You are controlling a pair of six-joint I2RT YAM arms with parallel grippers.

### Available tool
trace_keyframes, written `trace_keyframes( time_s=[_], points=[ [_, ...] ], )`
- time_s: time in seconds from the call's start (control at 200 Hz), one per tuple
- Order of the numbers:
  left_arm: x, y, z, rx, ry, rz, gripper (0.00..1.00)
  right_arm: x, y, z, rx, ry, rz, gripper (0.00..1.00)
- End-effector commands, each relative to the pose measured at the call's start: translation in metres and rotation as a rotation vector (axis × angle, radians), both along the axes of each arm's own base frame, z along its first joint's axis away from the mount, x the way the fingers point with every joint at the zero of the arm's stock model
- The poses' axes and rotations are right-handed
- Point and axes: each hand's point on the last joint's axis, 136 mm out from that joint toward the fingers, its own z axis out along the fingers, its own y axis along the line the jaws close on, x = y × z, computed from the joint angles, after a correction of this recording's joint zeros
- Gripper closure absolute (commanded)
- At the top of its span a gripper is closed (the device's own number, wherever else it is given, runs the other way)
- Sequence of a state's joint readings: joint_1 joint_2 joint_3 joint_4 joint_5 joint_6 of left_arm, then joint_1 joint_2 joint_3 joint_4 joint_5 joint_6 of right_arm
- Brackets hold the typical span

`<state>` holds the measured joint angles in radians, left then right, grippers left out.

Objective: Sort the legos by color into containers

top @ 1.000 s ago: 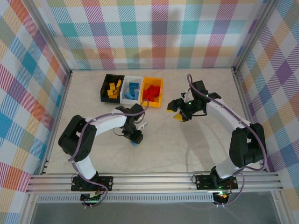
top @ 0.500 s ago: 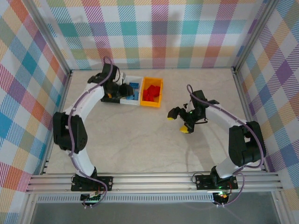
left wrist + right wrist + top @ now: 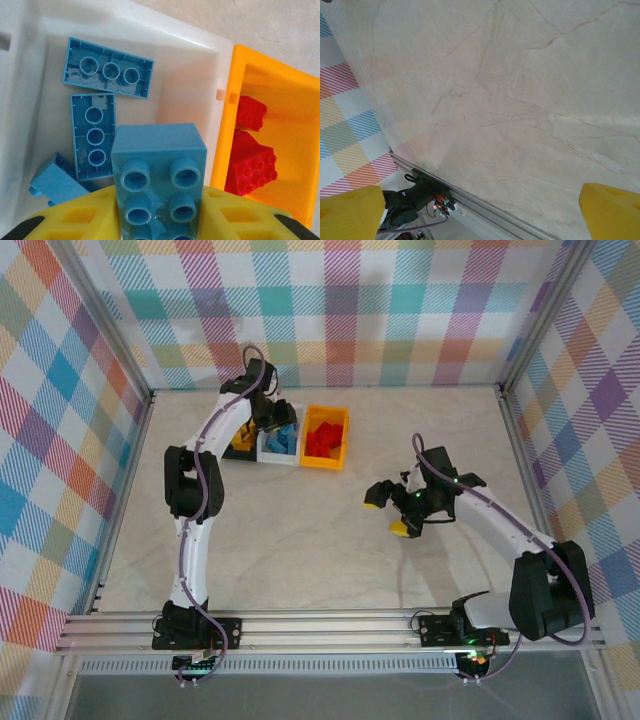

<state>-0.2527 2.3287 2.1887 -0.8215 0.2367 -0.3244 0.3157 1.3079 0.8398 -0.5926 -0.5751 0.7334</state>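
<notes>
Hovering over the white bin (image 3: pixel 192 70), the left gripper (image 3: pixel 160 222) pinches a blue brick (image 3: pixel 159 160) — the right gripper (image 3: pixel 386 514) gapes wide and empty above the table (image 3: pixel 300 540), well apart.

Table (image 3: pixel 300 540) centre lies open — containers (image 3: pixel 322 466) and left arm (image 3: pixel 220 430) crowd the far-left corner.

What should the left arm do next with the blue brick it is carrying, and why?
Probably open the left gripper and let the blue brick drop. The wrist view shows it held over the white bin, where other blue bricks lie, while the red bricks sit in the orange bin beside it. Lowering slightly first might limit bouncing.
</notes>
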Motion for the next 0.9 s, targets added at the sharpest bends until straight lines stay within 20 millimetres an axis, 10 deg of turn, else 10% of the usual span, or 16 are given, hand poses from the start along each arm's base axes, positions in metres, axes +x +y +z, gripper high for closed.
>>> trace_keyframes(
  time_s=[0.0,0.895],
  points=[
    [0.005,0.006,0.005,0.031,-0.002,0.002,0.60,-0.014,-0.005,-0.004,-0.016,0.036,-0.023,0.00],
    [0.015,0.005,-0.013,0.048,0.008,-0.010,0.51,-0.034,-0.017,-0.005,-0.042,0.045,-0.074,0.00]
  ],
)
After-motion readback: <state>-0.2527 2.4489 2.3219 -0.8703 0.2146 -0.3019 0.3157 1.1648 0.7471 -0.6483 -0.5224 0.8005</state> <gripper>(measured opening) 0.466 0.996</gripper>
